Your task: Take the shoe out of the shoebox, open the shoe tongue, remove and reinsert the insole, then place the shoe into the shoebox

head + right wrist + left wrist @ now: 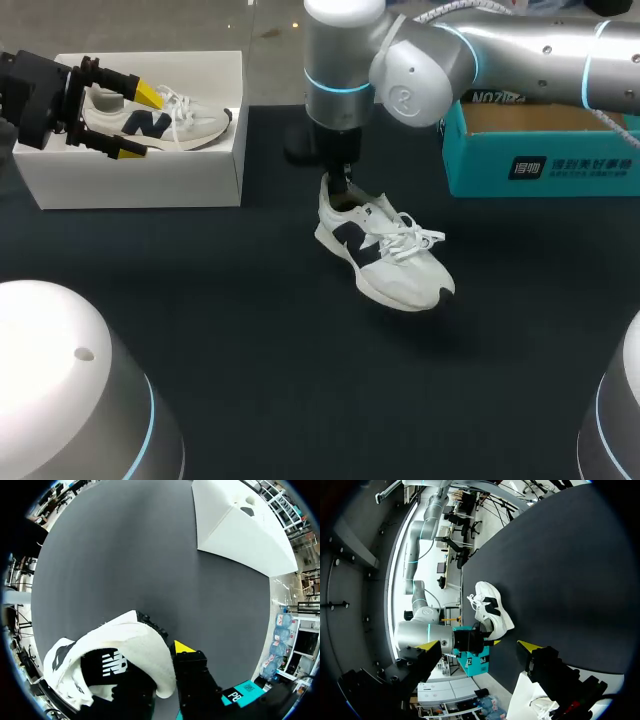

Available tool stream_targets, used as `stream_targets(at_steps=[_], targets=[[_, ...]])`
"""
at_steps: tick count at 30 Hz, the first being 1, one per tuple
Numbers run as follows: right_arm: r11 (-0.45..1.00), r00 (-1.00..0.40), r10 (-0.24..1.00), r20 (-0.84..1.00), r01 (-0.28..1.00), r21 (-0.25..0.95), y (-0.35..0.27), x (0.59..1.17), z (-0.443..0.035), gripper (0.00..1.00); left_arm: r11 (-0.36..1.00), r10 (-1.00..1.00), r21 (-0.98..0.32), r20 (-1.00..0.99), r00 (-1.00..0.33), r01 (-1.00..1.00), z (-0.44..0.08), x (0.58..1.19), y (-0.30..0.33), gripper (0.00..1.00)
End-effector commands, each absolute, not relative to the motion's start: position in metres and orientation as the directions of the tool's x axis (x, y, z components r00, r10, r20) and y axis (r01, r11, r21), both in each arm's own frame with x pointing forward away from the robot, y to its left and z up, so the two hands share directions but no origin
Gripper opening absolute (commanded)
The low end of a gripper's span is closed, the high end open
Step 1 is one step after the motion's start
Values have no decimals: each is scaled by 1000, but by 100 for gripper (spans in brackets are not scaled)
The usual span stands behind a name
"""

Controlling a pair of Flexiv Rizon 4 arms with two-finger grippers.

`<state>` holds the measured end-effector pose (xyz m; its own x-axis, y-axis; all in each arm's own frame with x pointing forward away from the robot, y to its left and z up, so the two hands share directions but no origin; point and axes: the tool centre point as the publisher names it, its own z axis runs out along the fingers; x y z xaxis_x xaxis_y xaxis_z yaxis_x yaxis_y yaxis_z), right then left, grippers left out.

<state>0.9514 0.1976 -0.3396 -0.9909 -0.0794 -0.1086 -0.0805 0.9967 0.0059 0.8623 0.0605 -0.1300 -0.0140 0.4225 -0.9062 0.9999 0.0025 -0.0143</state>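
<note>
Shoebox (140, 180), white and open at the top, stands at the far left of the dark table (250, 350). One white sneaker with a dark blue side patch (190, 122) lies inside it on its sole, toe to the right. The left gripper (140, 122) hangs well above this box, its two yellow-tipped fingers spread apart and holding nothing. In the left wrist view the same gripper (476, 644) shows its tips wide open, with a corner of the box under them.

Near the middle of the table is the shoe (385, 255), a matching white sneaker with white laces. It is tilted, heel up and toward the far side, toe pointing near and right, with a shadow on the cloth beneath it. The right arm (500, 50) comes in from the right and bends down over the heel. The right gripper (157, 667) is clamped on the heel rim: one yellow-tipped finger (182, 646) presses the outside of the heel, while the other goes down inside the shoe's opening and is mostly hidden.

At the far right stands a teal cardboard box (540, 160), well apart from the shoe.
</note>
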Motion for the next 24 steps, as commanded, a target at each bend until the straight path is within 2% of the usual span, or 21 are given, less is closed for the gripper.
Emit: stream_targets(at_steps=[1, 15, 24], targets=[[998, -994, -53, -98, -49, -42, 191, 951, -268, 0, 3, 427, -14, -904, -14, 1000, -129, 862, 60, 100], [996, -967, -23, -254, -1, -84, 172, 972, -141, 0, 3, 427, -14, -904, -14, 1000, -129, 862, 60, 100], [995, -953, -23, -303, 7, -98, 165, 984, -102, 0, 3, 427, -14, -904, -14, 1000, -129, 862, 60, 100]])
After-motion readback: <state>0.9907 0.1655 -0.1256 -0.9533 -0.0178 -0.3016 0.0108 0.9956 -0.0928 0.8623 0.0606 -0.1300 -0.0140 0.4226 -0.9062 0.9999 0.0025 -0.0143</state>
